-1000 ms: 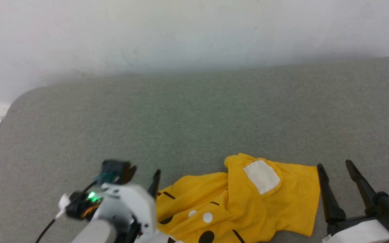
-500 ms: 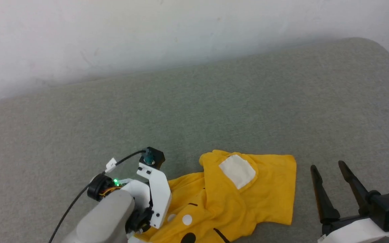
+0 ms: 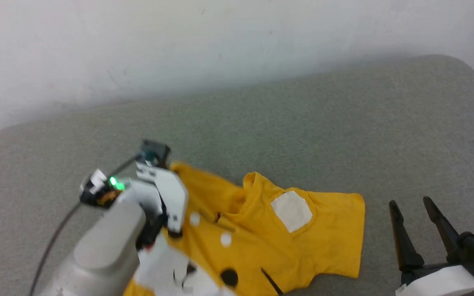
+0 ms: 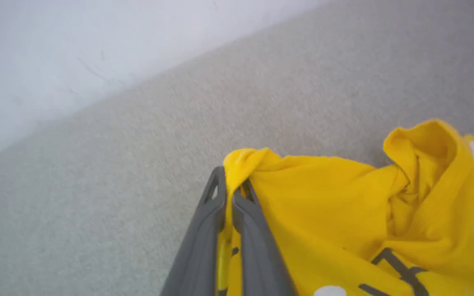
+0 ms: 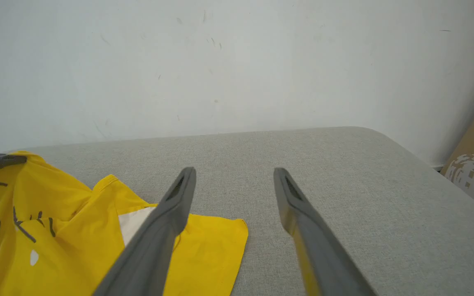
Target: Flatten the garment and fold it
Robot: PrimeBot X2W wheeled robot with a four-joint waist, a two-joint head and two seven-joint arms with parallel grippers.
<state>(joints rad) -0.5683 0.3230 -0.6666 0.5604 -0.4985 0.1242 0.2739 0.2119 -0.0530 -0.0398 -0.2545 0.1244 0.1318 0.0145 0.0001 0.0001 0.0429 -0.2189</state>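
The right gripper [image 3: 409, 202] hangs just right of the garment [image 3: 327, 230], its 2 fingers spread wide and holding nothing. The garment lies crumpled on the grey cushion [image 3: 286, 123], print upward. At the garment's far left corner, the left gripper [image 4: 231, 181] is clamped on a yellow fold.

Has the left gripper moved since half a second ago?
Yes. The left gripper, shut on a corner of the garment, has moved up the head view, closer to the far edge of the grey cushion, dragging that corner along.
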